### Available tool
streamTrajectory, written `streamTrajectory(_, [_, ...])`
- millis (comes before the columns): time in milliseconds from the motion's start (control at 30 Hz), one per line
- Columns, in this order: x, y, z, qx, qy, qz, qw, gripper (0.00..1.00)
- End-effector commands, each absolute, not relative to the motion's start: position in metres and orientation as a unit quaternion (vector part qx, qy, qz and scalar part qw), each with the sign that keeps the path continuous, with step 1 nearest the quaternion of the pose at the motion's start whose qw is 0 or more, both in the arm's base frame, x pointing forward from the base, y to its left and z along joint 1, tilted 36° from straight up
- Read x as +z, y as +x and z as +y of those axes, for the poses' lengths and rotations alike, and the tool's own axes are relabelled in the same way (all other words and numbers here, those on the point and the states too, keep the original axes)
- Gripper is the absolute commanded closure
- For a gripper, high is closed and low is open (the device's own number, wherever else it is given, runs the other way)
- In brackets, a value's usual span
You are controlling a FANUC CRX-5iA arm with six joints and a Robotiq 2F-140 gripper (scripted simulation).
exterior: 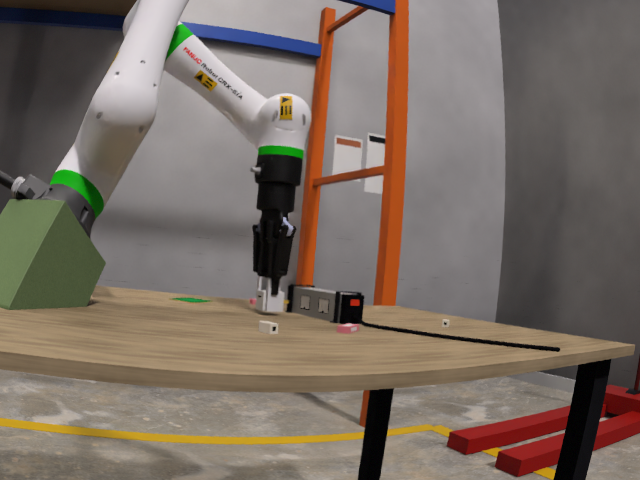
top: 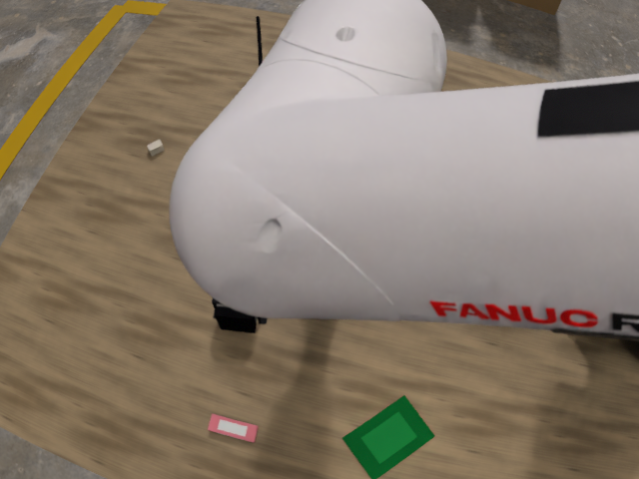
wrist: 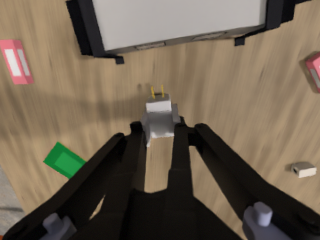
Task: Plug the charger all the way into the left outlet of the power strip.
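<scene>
The wrist view shows the end effector point(wrist: 161, 131) pinching the charger point(wrist: 160, 117), prongs exposed.

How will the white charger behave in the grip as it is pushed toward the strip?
The charger looks like a stiff block. The gripper pinches only its rear, so it may pivot. Its thin prongs could catch on the power strip.
</scene>
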State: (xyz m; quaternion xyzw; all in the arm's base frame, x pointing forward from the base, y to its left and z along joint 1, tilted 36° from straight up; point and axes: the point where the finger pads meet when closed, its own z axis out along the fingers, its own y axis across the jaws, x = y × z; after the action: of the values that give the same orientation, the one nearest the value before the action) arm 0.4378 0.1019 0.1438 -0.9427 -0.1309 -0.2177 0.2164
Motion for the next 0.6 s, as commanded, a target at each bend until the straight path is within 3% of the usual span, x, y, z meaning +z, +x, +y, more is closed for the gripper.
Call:
streamTrajectory(0, [0.1445, 0.4382, 0.1016, -0.218, -0.943, -0.131, 0.216, 0.9])
streamTrajectory(567, [0.1471, 0.443, 0.1024, -0.219, -0.943, -0.13, 0.215, 0.9])
